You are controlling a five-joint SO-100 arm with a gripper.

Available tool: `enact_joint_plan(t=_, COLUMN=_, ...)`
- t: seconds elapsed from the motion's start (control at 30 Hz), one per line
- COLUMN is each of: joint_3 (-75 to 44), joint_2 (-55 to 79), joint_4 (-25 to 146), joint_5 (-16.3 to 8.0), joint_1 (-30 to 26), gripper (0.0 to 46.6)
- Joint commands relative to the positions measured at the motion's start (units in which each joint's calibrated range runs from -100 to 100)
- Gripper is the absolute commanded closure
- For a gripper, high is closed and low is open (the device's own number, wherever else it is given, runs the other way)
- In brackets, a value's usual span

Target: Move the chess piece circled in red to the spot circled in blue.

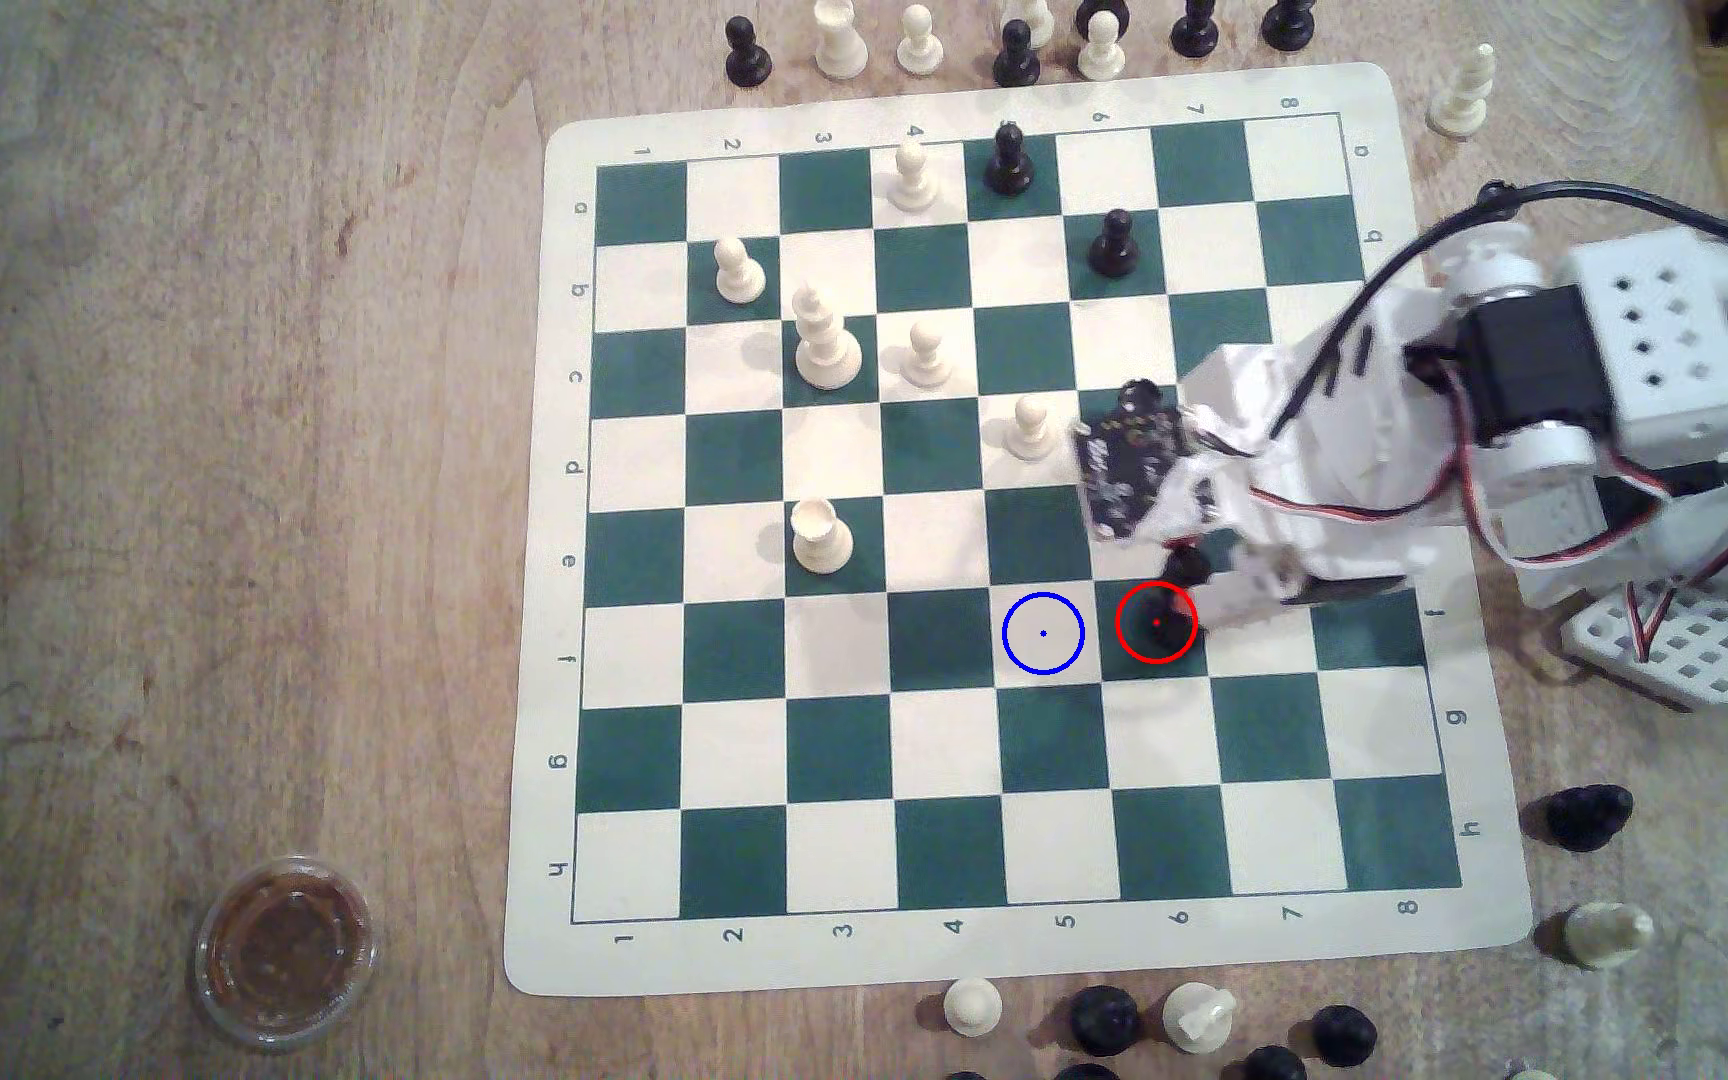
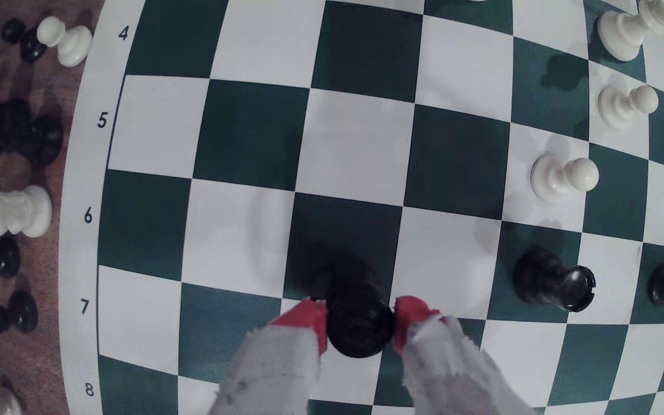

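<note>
Wrist view: we see our gripper [image 2: 360, 325] with its two red fingertips [image 2: 314, 319] pressed on each side of the chess piece [image 2: 356, 323]. The jaws are nearly closed and squeeze the top of the black piece.
Chess piece: in the exterior view it stands on the dark green square with the red ring [image 1: 1156, 623], near the board's edge on the exterior view's right. We cannot tell if its base is off the board [image 1: 569, 955].
Why we hold it high: we think the round top is easy to pinch, and the wide base stays free.
The spot [image 1: 1043, 633]: the white square with the blue ring, just beside the piece, toward the exterior view's left. Nothing stands on it.
Next: we think a small lift and a short slide over will do.
</note>
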Motion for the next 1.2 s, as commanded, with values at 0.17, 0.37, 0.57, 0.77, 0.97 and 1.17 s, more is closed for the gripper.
enact_joint_plan(t=0.17, joint_3=-17.34, joint_2=3.41, joint_4=1.82, joint_5=-0.44, joint_1=-0.23, gripper=46.4)
enact_joint_plan(t=0.37, joint_3=-21.33, joint_2=13.77, joint_4=-3.83, joint_5=-0.44, joint_1=-0.31, gripper=46.4)
enact_joint_plan(t=0.57, joint_3=-21.96, joint_2=21.67, joint_4=-10.22, joint_5=-0.54, joint_1=0.16, gripper=46.4)
enact_joint_plan(t=0.77, joint_3=-21.96, joint_2=24.38, joint_4=-12.43, joint_5=-0.54, joint_1=0.47, gripper=46.4)
enact_joint_plan(t=0.97, joint_3=-21.87, joint_2=25.32, joint_4=-14.39, joint_5=-0.39, joint_1=0.63, gripper=46.4)
enact_joint_plan(t=1.17, joint_3=-21.15, joint_2=26.33, joint_4=-14.48, joint_5=-0.1, joint_1=1.25, gripper=46.4)
